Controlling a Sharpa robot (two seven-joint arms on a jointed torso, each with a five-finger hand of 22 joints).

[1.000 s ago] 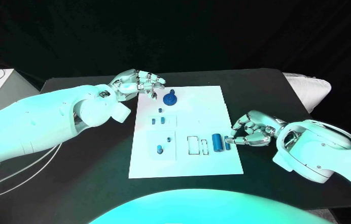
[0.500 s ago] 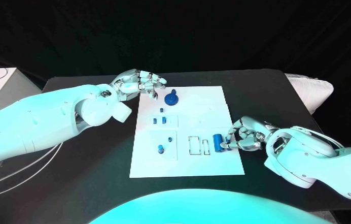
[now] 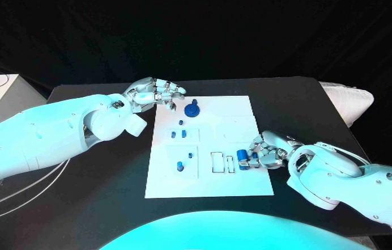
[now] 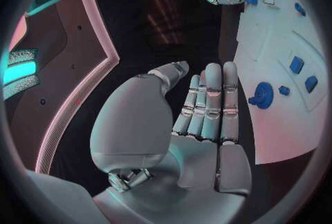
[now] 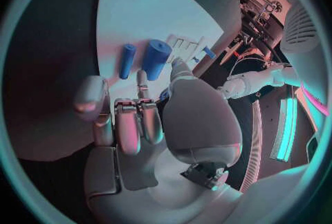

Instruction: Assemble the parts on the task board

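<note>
Head view: right robot hand (image 3: 269, 151) sits at the task board (image 3: 237, 185) edge, fingers nearly shut and empty, the big blue cylinder (image 3: 242, 159) just beside its fingertips. Left robot hand (image 3: 155, 94) hovers empty, well apart from it.

Right wrist view: the cylinder (image 5: 156, 59) lies just past the fingertips, long axis pointing away, thinner blue rod (image 5: 127, 61) alongside.

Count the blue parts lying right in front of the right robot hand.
2: a thick cylinder and a thin rod lie side by side on the task board just beyond the right robot hand; more may hide under it.
</note>
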